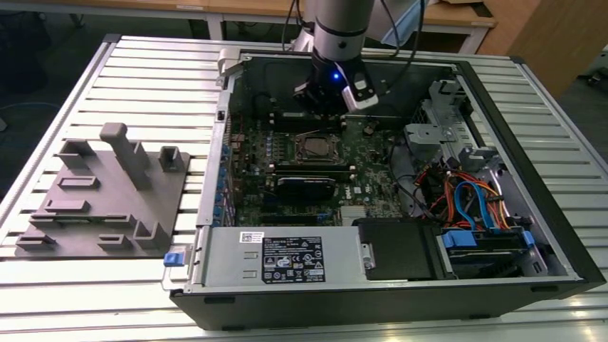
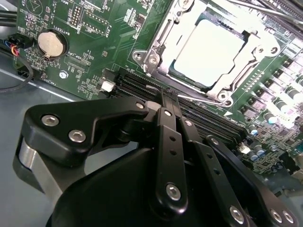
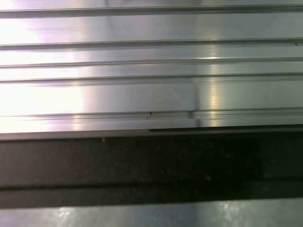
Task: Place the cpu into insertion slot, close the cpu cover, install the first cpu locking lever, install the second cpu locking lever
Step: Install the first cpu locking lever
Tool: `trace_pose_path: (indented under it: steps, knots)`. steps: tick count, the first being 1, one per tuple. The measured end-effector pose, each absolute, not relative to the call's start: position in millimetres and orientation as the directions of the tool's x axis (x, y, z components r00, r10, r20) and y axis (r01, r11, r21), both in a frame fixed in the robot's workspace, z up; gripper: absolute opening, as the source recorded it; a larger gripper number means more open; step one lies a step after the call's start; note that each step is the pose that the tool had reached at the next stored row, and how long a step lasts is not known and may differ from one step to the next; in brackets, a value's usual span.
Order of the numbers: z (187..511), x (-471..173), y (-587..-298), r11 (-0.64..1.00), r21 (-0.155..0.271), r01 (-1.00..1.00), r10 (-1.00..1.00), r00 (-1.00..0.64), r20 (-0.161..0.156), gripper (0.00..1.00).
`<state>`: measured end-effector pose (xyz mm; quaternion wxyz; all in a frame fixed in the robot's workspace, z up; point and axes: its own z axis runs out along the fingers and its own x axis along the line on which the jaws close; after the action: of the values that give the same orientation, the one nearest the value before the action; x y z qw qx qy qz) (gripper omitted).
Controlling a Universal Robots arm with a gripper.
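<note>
Black pincer (image 2: 169,101), second wrist view: fingers (image 2: 168,142) pressed together, closed on nothing, tips hanging just above the long black memory slots (image 2: 208,125) beside the socket, contact not discernible. Cpu (image 2: 208,52): pale silver-grey square, seated in the insertion slot (image 2: 158,66) on the green motherboard (image 2: 94,52). Cpu cover (image 2: 227,87): silver frame lying down around the chip. Coin battery (image 2: 49,43): near the board's edge. Exterior view: arm wrist and pincer (image 1: 328,107) over the far part of the open computer case (image 1: 532,185), socket (image 1: 314,147) just nearer. Grey fixture block (image 1: 105,192): on the slatted aluminium worktop (image 1: 152,78), at the exterior view's left.
</note>
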<state>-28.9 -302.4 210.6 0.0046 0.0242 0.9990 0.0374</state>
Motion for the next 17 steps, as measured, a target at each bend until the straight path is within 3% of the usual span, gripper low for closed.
trace_pose_path:
  steps: [17]
  knots:
    - [201.9, -25.4, -302.7, 0.996, 0.075, 0.051, 0.051, -0.999, -0.007, 0.11]
